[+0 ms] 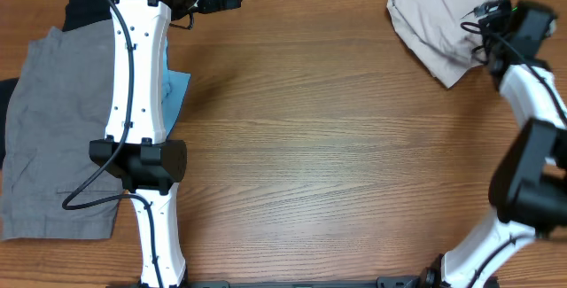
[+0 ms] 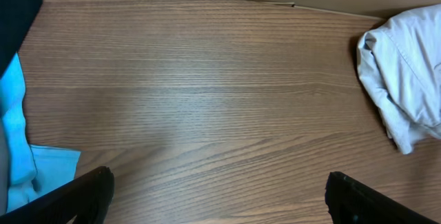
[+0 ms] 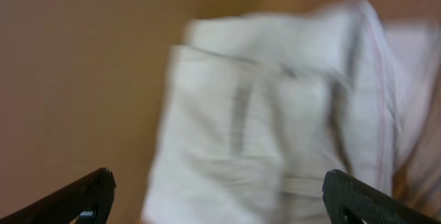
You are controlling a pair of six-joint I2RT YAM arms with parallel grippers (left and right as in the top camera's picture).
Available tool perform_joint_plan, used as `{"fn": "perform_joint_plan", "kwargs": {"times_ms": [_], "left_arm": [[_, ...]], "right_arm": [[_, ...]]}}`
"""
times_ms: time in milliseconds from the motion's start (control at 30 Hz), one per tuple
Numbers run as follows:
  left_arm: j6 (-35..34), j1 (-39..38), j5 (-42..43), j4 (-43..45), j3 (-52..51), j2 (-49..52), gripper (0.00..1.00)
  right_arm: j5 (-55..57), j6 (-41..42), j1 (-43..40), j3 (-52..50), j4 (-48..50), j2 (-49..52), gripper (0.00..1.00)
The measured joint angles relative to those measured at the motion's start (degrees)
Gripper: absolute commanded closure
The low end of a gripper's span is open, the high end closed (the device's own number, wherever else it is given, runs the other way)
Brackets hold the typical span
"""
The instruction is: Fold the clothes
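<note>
Beige shorts (image 1: 440, 22): bunched bundle, far right corner of table (image 1: 337, 146), close to edge. Risk: loose layers slump open with nothing pinning them; finger catching cloth could drag bundle off edge. Grey shorts (image 1: 62, 128) spread at left, partly under left arm; arm sweep could rumple them. Right gripper (image 3: 220, 196): jaws wide, above beige shorts, holding nothing; view blurred. Left gripper (image 2: 220, 196): wide too, empty, over bare wood.
</note>
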Motion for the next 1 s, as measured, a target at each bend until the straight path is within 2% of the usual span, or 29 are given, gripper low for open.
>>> {"fn": "perform_joint_plan", "kwargs": {"times_ms": [33, 67, 100, 167, 200, 367, 600, 1000], "left_arm": [[0.0, 0.0, 0.0, 0.0, 0.0, 0.0, 0.00], [0.0, 0.0, 0.0, 0.0, 0.0, 0.0, 0.00], [0.0, 0.0, 0.0, 0.0, 0.0, 0.0, 0.00], [0.0, 0.0, 0.0, 0.0, 0.0, 0.0, 0.00], [0.0, 0.0, 0.0, 0.0, 0.0, 0.0, 0.00], [0.0, 0.0, 0.0, 0.0, 0.0, 0.0, 0.00], [0.0, 0.0, -0.2, 0.0, 0.0, 0.0, 0.00], [0.0, 0.0, -0.2, -0.2, 0.0, 0.0, 0.00]], "right_arm": [[-1.4, -3.8, 0.0, 0.0, -0.4, -2.1, 0.02], [-2.7, -7.7, 0.1, 0.0, -0.5, -4.0, 0.08], [-4.1, -11.5, 0.3, 0.2, -0.9, -5.5, 0.18], [-6.0, -18.7, 0.9, 0.8, -1.9, -7.1, 0.31], [-6.9, -22.3, 1.3, 0.9, -2.4, -7.2, 0.39], [-9.6, -32.9, 4.2, 0.9, -2.6, -2.3, 0.96], [-13.7, -40.1, 8.9, 0.7, 0.5, 8.2, 0.96], [-14.9, -42.6, 10.9, 0.4, 8.7, 16.0, 0.96]]}}
